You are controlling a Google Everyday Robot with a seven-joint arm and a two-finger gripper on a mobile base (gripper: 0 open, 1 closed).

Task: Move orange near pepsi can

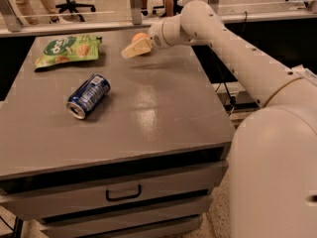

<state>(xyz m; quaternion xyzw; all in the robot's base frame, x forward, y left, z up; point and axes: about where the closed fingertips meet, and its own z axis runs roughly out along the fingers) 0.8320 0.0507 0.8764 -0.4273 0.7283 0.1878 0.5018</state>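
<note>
The orange (pixel 140 35) is at the far middle of the grey table (pixel 163 113). The cream fingers (pixel 132 49) are open in front of it and cover its lower half. It rests on the tabletop. The pepsi can (pixel 89 95), dark blue with silver ends, lies on its side on the left half of the table. It is well to the near left of the gripper and apart from it.
A flat green snack bag (pixel 68 49) lies at the far left corner, left of the gripper. My arm (pixel 233 48) reaches in from the right over the table's far right edge. Drawers (pixel 124 192) face the front. A rail and chairs stand behind.
</note>
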